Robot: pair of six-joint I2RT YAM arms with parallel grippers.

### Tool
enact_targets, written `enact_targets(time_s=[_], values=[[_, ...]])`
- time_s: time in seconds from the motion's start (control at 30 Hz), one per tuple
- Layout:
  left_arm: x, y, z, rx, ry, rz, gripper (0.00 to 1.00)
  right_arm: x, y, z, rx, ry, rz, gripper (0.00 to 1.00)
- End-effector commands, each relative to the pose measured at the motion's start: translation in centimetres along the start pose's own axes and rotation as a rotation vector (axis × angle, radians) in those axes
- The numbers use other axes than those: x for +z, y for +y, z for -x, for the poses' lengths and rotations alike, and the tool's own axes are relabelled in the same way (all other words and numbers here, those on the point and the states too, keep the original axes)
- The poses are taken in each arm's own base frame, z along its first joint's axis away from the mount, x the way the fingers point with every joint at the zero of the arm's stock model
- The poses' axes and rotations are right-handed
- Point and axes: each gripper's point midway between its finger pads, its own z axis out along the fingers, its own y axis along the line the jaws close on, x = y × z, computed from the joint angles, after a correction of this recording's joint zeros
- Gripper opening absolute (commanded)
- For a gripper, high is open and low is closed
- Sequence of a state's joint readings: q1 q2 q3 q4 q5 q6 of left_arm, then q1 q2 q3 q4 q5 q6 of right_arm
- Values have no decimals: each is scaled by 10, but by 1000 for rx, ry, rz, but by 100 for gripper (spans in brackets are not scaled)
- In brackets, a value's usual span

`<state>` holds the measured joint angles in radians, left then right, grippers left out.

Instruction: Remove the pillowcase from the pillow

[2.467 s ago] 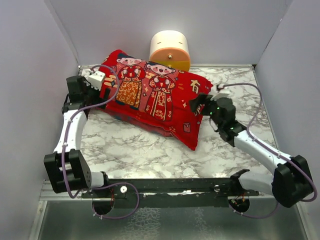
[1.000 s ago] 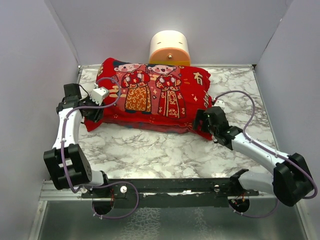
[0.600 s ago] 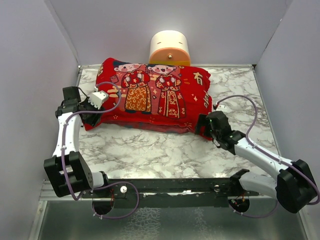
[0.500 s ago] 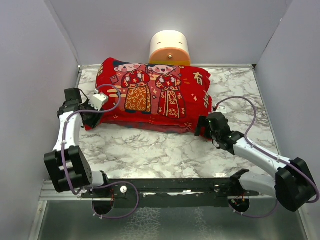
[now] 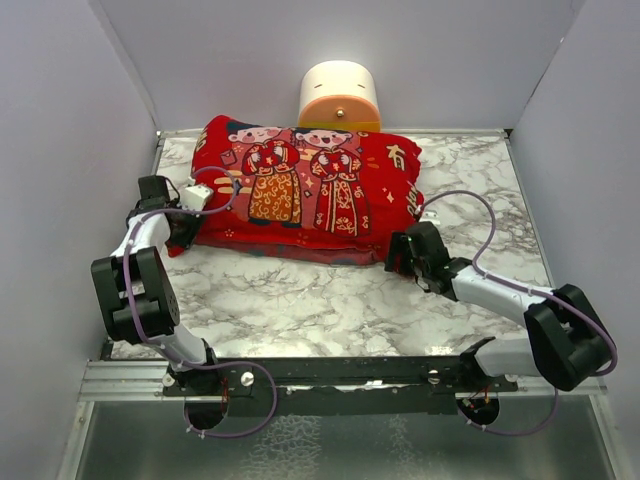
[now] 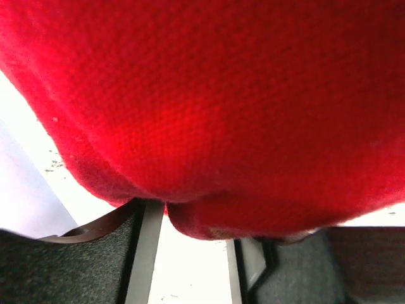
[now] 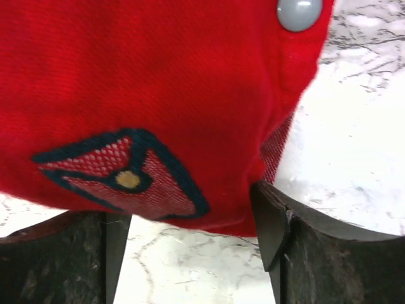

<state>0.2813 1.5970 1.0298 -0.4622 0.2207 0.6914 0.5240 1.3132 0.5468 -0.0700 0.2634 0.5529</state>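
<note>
Currently the pillowcase [image 5: 310, 190] lies plump and face up at the far side of the marble table [image 5: 300, 300]. It fully covers the pillow, which is hidden from view. A cream-and-orange cylinder [image 5: 340, 95] stands just behind its far edge, against the back wall [image 5: 330, 35]. The left gripper [image 5: 186, 222] is at the near left corner of the cover, close to the left wall [image 5: 60, 150]. In the left wrist view its jaws stand partly apart with red fabric bulging down between them, and it cannot be told whether they pinch it. The right gripper [image 5: 398, 252] is at the near right corner with its jaws wide apart. That corner, which bears a grey snap button [image 7: 299, 12], sits between the fingers [image 7: 316, 253] unclamped. The right arm's purple cable [image 5: 480, 215] loops over the table beside that corner.
</note>
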Motion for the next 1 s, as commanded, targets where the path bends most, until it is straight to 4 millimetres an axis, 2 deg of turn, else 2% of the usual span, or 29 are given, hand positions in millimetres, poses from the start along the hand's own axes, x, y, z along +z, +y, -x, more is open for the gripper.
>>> enact_targets(time_s=[0.0, 0.1, 0.17, 0.23, 0.27, 0.4, 0.53, 0.63, 0.83, 0.9, 0.97], values=[[1, -3, 10, -16, -78, -4, 37, -5, 25, 24, 2, -77, 122, 65], [-3, -15, 11, -12, -106, -45, 20, -10, 26, 21, 5, -77, 147, 45], [-8, -22, 12, 2, -123, -71, 5, -16, 29, 23, 14, -78, 165, 27], [-17, -27, 14, 7, -137, -80, 0, -24, 32, 28, 26, -85, 181, 5], [-23, -29, 15, 9, -146, -79, 0, -29, 33, 30, 31, -90, 187, 2], [-47, -33, 21, 7, -193, -42, 0, -46, 36, 41, 39, -116, 218, 1], [-62, -35, 17, -20, -191, -11, 0, -59, 37, 34, 66, -89, 243, 1], [-67, -43, 3, -43, -140, -15, 0, -66, 37, 19, 64, -50, 243, 1], [-69, -56, -46, -15, -14, 41, 0, -77, 34, -19, 68, 36, 238, 1], [-78, -60, -50, -10, -12, 53, 0, -86, 32, -18, 76, 35, 240, 1], [-96, -64, -40, -5, -58, 54, 0, -99, 32, -5, 85, -1, 252, 1]])
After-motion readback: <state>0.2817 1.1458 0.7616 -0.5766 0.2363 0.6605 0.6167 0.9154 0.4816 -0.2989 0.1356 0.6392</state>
